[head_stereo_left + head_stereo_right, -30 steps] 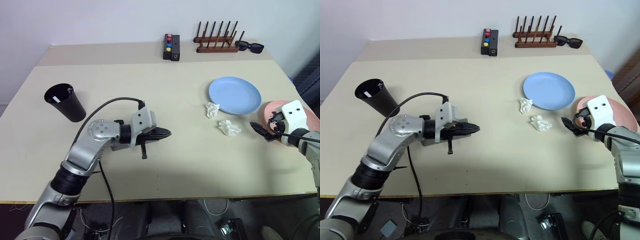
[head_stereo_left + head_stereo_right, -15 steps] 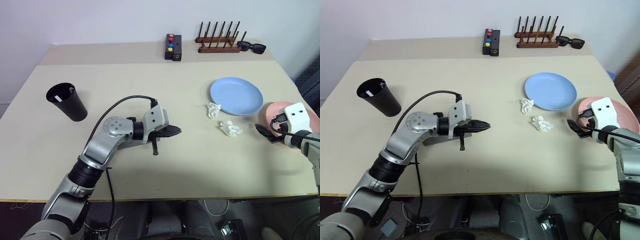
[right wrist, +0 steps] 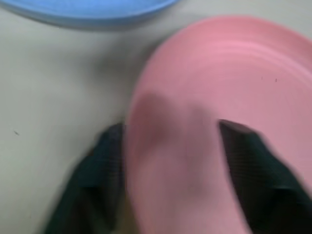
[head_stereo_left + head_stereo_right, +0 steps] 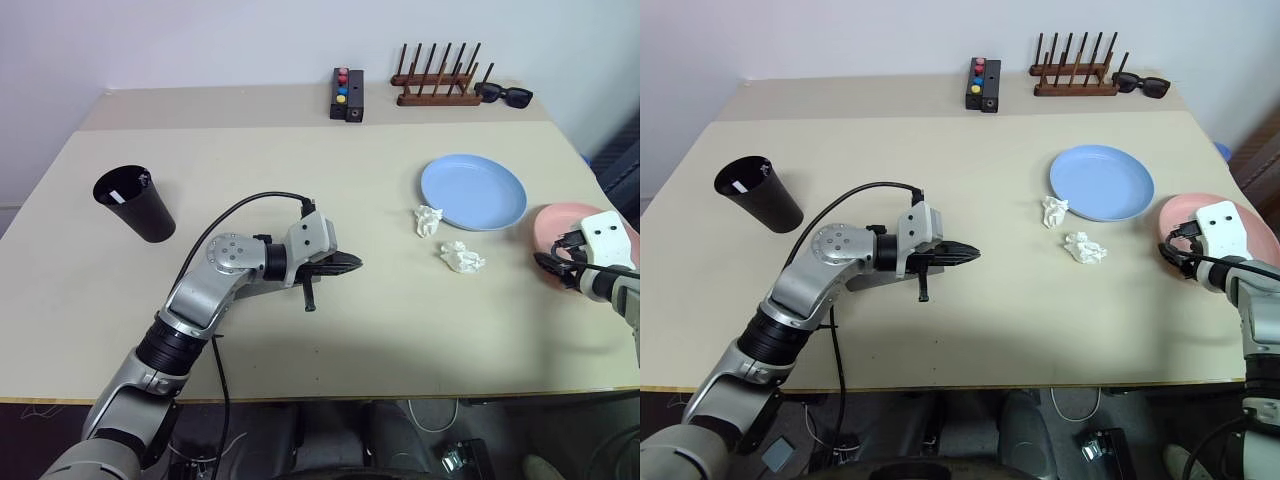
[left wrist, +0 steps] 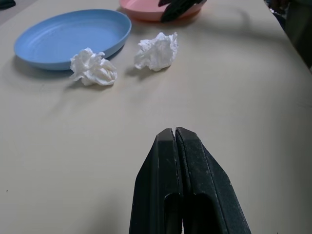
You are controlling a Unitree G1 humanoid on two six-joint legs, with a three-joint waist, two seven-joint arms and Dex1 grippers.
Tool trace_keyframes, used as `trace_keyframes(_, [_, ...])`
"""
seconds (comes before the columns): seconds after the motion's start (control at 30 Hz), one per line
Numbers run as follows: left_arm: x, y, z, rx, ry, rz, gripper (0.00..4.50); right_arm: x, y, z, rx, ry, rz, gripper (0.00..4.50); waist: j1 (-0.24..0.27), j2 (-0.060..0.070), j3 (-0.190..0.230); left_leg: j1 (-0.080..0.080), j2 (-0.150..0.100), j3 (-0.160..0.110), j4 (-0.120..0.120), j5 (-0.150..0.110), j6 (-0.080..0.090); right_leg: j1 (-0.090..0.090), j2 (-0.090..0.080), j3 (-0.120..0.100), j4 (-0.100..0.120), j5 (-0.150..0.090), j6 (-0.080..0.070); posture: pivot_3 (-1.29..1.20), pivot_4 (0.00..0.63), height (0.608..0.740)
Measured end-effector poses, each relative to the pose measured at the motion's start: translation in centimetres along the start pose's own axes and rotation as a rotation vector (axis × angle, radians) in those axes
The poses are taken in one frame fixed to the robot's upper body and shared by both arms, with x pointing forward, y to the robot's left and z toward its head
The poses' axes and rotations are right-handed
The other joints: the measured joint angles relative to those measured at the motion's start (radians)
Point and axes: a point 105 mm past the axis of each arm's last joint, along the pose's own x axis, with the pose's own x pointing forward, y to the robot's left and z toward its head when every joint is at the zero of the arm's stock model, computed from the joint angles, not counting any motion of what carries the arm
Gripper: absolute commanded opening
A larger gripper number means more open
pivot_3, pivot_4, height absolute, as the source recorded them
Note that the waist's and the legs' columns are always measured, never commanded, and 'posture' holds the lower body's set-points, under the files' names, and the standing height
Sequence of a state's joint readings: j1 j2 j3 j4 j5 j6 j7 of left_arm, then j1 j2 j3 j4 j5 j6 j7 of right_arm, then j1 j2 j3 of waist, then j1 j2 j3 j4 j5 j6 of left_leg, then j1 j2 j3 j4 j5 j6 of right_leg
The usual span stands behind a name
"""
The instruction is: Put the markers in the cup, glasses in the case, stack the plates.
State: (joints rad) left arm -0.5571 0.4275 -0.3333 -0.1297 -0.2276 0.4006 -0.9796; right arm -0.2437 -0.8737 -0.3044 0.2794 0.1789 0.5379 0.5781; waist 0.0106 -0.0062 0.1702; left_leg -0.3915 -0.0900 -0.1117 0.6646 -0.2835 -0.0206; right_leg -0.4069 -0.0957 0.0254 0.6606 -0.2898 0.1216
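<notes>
The pink plate (image 4: pixel 572 222) lies at the table's right edge. My right gripper (image 4: pixel 548 264) is closing on its near rim, one finger (image 3: pixel 97 165) under the rim and the other on top. The light blue plate (image 4: pixel 473 191) lies just left of the pink one, flat on the table. The black cup (image 4: pixel 133 203) stands upright at the far left, and marker ends (image 4: pixel 142 180) show inside its rim. My left gripper (image 5: pixel 174 132) hovers shut and empty over mid-table (image 4: pixel 352 265), pointing toward the plates. The case is out of view.
Two crumpled white tissue wads (image 4: pixel 426 220) (image 4: pixel 461 258) lie between my left gripper and the plates. A wooden peg rack (image 4: pixel 436 85), black sunglasses (image 4: pixel 503 94) and a black button box (image 4: pixel 346 95) sit along the back edge.
My right gripper has slid right onto the pink plate's near rim and its fingers are closing on it. The left gripper stays shut and in place.
</notes>
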Motion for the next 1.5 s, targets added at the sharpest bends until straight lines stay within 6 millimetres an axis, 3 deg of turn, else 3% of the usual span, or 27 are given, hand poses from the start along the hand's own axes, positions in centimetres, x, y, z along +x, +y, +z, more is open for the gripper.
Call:
trace_keyframes(0.07, [0.0,0.0,0.0,0.0,0.001,0.0,0.0,0.0,0.1,-0.1,0.002,0.004,0.003,0.05,-0.001,0.0,0.0,0.0,0.0,0.0,0.0,0.0,0.0,0.0,0.0,0.0,0.0,0.0,0.0,0.0,0.15,0.74])
trace_keyframes(0.43, [-0.1,0.1,-0.1,-0.001,0.004,0.004,0.0,0.1,0.4,0.5,-0.051,-0.024,0.026,0.05,-0.001,0.0,0.0,0.0,0.0,0.0,0.0,0.0,0.0,0.0,0.0,0.0,0.0,0.0,0.0,0.0,0.15,0.74])
trace_keyframes(0.73, [0.0,0.1,-0.1,0.0,0.005,0.009,0.0,0.3,1.0,5.3,-0.136,-0.203,0.027,0.05,-0.004,0.0,0.0,0.0,0.0,0.0,0.0,0.0,0.0,0.0,0.0,0.0,0.0,0.0,0.0,0.0,0.15,0.74])
trace_keyframes(0.93, [-0.1,0.2,-0.2,0.002,0.012,0.017,0.0,0.9,3.6,8.2,-0.202,-0.292,0.095,0.05,-0.004,0.0,0.0,0.0,0.0,0.0,0.0,0.0,0.0,0.0,0.0,0.0,0.0,0.0,0.0,0.0,0.15,0.74])
trace_keyframes(1.07, [-0.1,0.3,-0.2,0.003,0.015,0.026,0.0,1.7,6.5,9.7,-0.261,-0.342,0.195,0.05,-0.006,0.0,0.0,0.0,0.0,0.0,0.0,0.0,0.0,-0.001,0.0,0.0,0.0,0.0,0.0,0.0,0.15,0.74])
trace_keyframes(1.27, [-0.1,0.4,-0.3,0.003,0.019,0.034,0.0,3.4,10.3,10.5,-0.329,-0.351,0.335,0.05,-0.006,0.0,0.0,0.0,0.0,0.0,0.0,0.0,0.0,-0.001,0.0,0.0,0.0,0.0,0.0,0.0,0.15,0.74])
trace_keyframes(1.4, [-0.2,0.4,-0.3,0.003,0.021,0.04,0.0,5.0,11.3,9.8,-0.335,-0.318,0.381,0.05,-0.005,0.0,0.0,0.0,0.0,0.0,0.0,0.0,0.0,-0.001,0.0,0.0,0.0,0.0,0.0,0.0,0.15,0.74])
trace_keyframes(1.5, [-0.3,0.3,-0.4,-0.001,0.024,0.05,0.0,5.8,11.0,9.6,-0.352,-0.298,0.385,1.06,-0.005,0.0,0.0,0.0,0.0,0.0,0.0,0.0,0.0,-0.001,0.0,0.0,0.0,0.0,0.0,0.0,0.15,0.74])
